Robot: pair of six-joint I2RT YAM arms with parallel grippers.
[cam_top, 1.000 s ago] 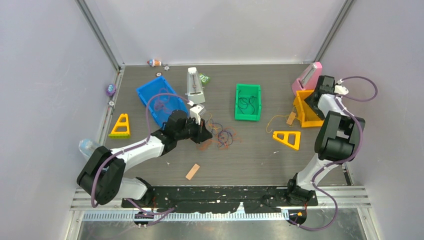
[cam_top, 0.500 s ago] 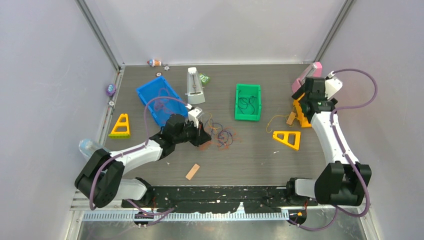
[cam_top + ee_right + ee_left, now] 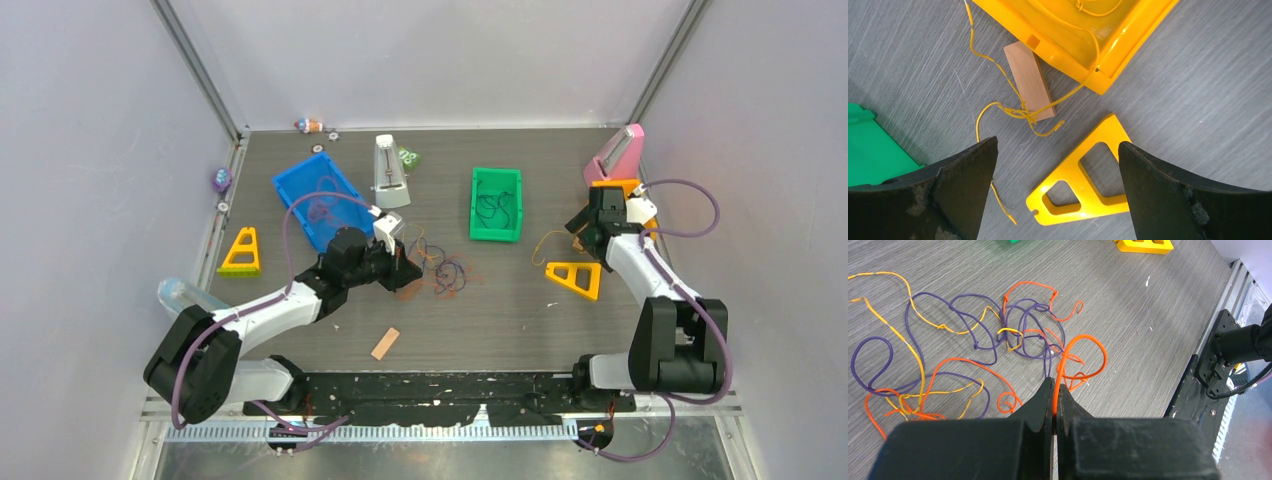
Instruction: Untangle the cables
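The left claw (image 3: 1054,390) is clenched on an orange cable (image 3: 1087,338) beside the tangled cables (image 3: 973,340) on the table (image 3: 1148,290). The right claw (image 3: 1058,147), released, hangs above a wooden stick (image 3: 1029,80) and yellow triangle (image 3: 1083,175), where a yellow cable (image 3: 998,107) trails from the yellow bin (image 3: 1068,35). A dark cable (image 3: 492,208) lies in the green bin (image 3: 495,236).

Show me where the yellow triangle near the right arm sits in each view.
Top external: yellow triangle, right of centre.
Left wrist: cropped at the top edge, right of centre.
Right wrist: bottom centre.
Shared landmark: green bin, visible in all three.
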